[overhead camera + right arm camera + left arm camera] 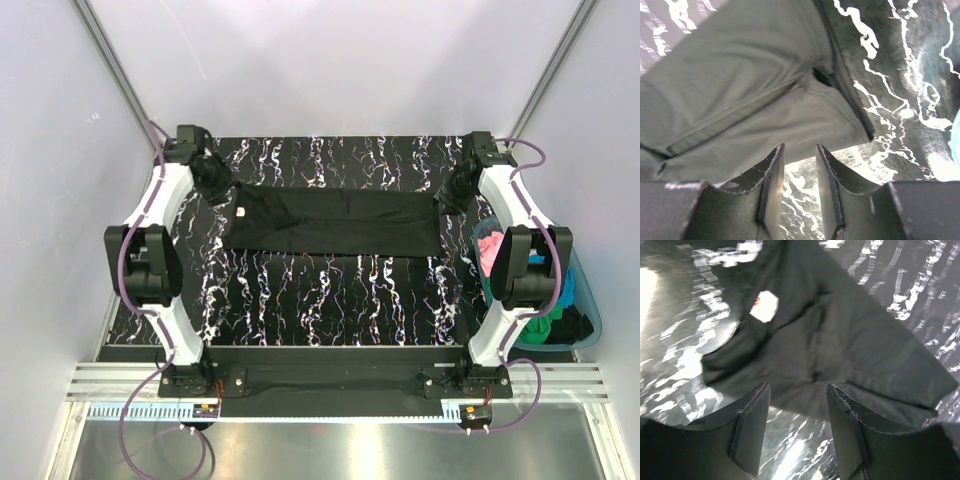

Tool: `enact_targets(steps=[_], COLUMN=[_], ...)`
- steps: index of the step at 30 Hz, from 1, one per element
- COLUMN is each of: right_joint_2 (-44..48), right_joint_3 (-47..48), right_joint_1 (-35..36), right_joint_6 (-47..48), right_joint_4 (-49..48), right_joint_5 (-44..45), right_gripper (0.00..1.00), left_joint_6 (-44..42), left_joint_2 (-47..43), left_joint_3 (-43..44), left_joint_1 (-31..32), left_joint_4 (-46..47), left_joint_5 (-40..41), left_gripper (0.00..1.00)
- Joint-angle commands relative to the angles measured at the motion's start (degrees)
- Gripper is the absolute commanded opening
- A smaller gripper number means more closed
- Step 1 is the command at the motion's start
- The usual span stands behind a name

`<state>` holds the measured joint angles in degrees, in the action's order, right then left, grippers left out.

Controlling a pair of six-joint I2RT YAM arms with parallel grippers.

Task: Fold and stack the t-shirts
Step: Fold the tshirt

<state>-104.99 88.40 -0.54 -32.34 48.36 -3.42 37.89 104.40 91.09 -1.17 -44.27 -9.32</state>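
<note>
A black t-shirt (335, 222) lies folded into a long flat band across the far half of the table, a white label (241, 211) showing near its left end. My left gripper (222, 190) hovers at the band's left end, open, with nothing between its fingers (752, 412); the shirt's edge (840, 340) lies just beyond them. At the right end, my right gripper (450, 198) is open too, its fingers (774, 170) just short of the shirt's hem (765, 110). More t-shirts, pink (490, 246), turquoise-blue and green (540, 328), sit in the tub.
A translucent teal plastic tub (592, 310) stands off the table's right edge beside the right arm. The tabletop (330, 295) is black with white marbling. White walls close in on the back and both sides.
</note>
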Motion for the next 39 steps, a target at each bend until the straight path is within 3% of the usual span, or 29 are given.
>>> enact_targets(steps=[1,12,22,31,39], right_joint_2=[2.7,1.7,0.5,0.9,1.5], right_joint_3=[2.7,3.4,5.2,5.3,4.9], right_joint_1=[0.2,0.3,0.2,0.2,0.2], right_joint_6=[1.8,0.3,0.2,0.3,0.2], right_joint_4=[1.7,-0.4,0.3,0.3,0.3], right_joint_5=[-1.9,-5.5,-6.1,-5.5,-5.0], right_gripper=[0.39,0.38,0.39,0.38,0.37], left_joint_6=[2.3,10.4,13.9,17.2,17.6], left_joint_2=[4.3,12.5,12.8,12.2,12.8], left_joint_3=[4.3,4.5,2.2,-2.1,-0.4], left_joint_1=[3.7,8.0,10.7,13.8,14.1], left_joint_4=[3.8,4.5,2.0,6.5,6.8], left_joint_5=[-2.2,3.5,8.5,6.7,6.8], left_gripper=[0.54,0.52,0.52,0.52,0.48])
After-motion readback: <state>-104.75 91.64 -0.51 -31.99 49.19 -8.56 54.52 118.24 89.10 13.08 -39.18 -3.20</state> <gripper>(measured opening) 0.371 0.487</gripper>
